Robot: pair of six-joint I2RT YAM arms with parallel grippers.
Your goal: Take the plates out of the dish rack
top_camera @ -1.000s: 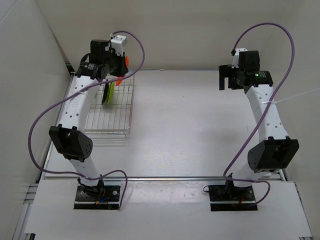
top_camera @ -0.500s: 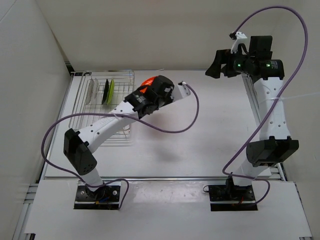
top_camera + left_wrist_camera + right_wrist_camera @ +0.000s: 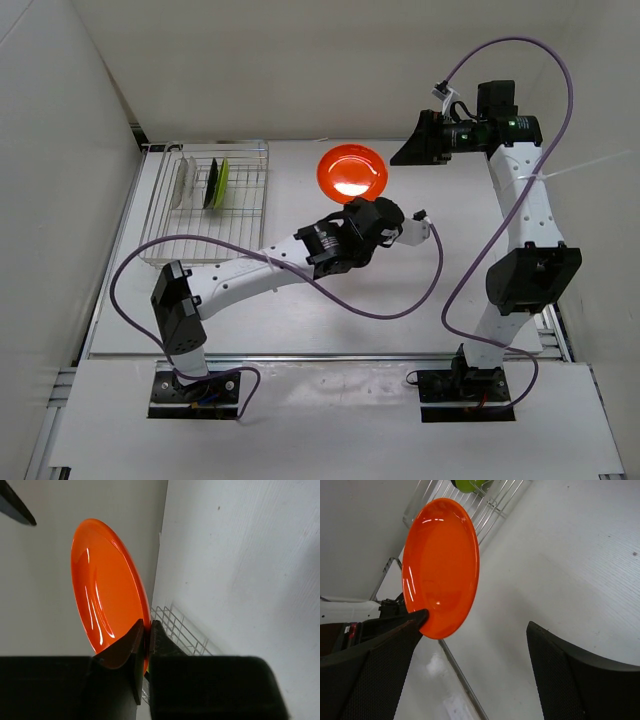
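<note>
My left gripper is shut on the rim of the orange plate and holds it above the far middle of the table. In the left wrist view the fingers pinch the plate's lower edge. My right gripper is open and empty, just right of the plate; in its wrist view the plate hangs between and beyond its spread fingers. The dish rack stands at the far left and holds the clear plate, the black plate and the lime green plate on edge.
White walls close in at the back and left. A purple cable loops from the left arm over the table's middle. A metal rail runs along the table's near edge.
My left arm has swung from the rack to the right, carrying the orange plate to the far middle. My right gripper has turned toward the plate.
</note>
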